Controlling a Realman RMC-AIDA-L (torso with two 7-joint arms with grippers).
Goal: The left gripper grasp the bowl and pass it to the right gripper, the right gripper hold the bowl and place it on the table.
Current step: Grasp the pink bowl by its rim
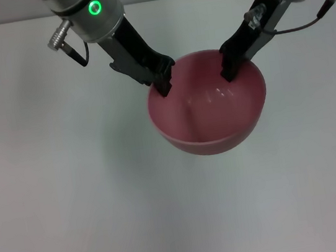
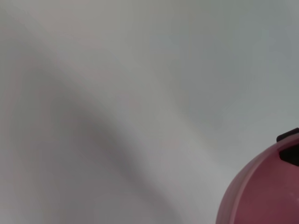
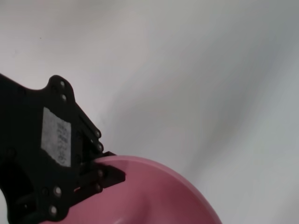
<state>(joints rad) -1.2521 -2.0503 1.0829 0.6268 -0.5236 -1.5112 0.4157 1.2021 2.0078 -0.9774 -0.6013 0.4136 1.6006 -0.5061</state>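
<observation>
Handover in progress: left gripper (image 1: 163, 81) and right gripper (image 1: 230, 67) both pinching bowl (image 1: 209, 104) rim above table (image 1: 50, 180). Confirming right grip before releasing left.

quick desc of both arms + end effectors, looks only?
Left end effector: black, two fingers, chunky body, on a silver-grey arm with a green glowing ring, a metal connector and a black cable. Right end effector: black and similarly chunky, on a grey arm with a cyan ring and a thin black cable. The right wrist view shows a white label on the black housing.
</observation>
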